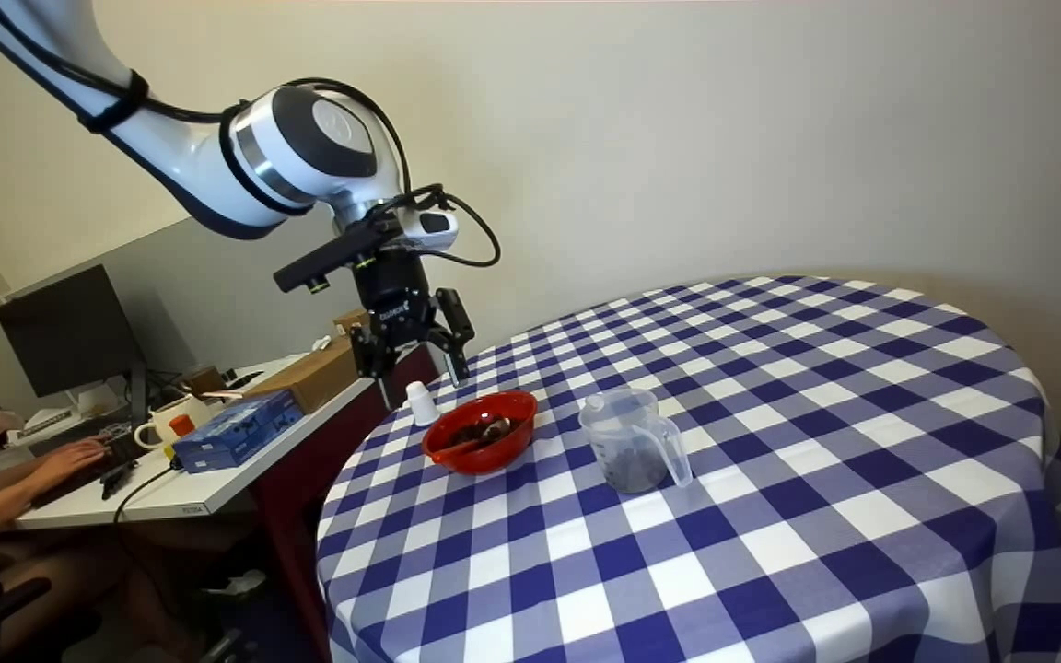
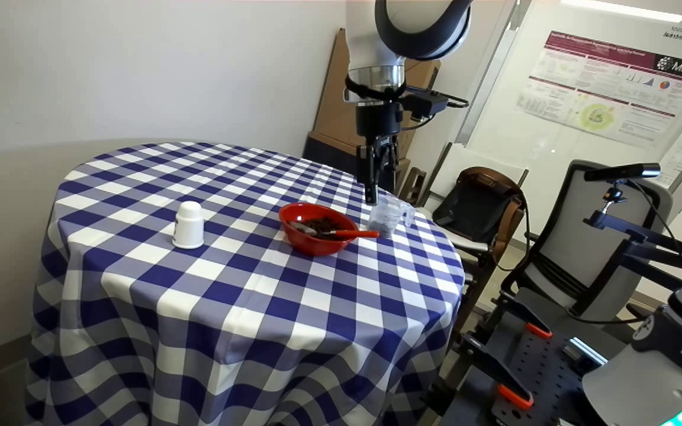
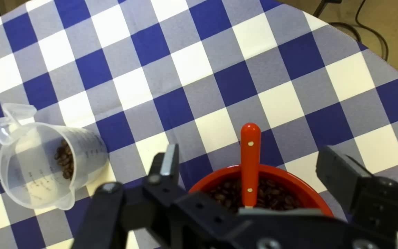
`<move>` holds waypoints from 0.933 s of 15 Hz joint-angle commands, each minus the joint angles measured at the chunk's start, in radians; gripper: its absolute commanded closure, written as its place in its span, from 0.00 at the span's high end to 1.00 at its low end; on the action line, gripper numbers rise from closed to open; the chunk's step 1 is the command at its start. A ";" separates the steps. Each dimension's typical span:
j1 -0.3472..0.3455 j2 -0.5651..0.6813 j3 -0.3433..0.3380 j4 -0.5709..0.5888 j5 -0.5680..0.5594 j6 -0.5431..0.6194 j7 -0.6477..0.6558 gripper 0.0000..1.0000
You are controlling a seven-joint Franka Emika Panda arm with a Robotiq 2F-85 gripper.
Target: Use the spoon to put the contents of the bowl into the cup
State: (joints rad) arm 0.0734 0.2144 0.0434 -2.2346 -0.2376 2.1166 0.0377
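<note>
The red bowl (image 2: 312, 247) stands on the checked tablecloth and holds dark beans (image 3: 276, 197), the contents. The spoon (image 3: 250, 162) has a red handle with light rivets; its metal head lies among the beans and its handle sticks out over the rim, as an exterior view also shows (image 2: 357, 234). The clear cup (image 1: 627, 442) is a measuring jug with a handle, standing upright beside the bowl; a few beans lie in its bottom in the wrist view (image 3: 93, 152). My gripper (image 1: 425, 382) is open and empty above the table. In the wrist view, the spoon's handle shows between its spread fingers, apart from both.
A small white container (image 2: 189, 226) stands on the tablecloth on the far side of the bowl from the cup. The round table's edge (image 3: 354, 41) shows in the wrist view. A desk with a blue box (image 1: 236, 431) stands beside the table.
</note>
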 commanded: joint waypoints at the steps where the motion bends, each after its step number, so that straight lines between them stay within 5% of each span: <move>1: 0.011 0.063 -0.005 0.029 -0.027 0.041 0.035 1.00; 14: 0.035 0.190 -0.024 0.084 -0.032 0.085 0.077 0.98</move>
State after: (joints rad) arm 0.0873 0.3789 0.0327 -2.1689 -0.2445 2.1973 0.0846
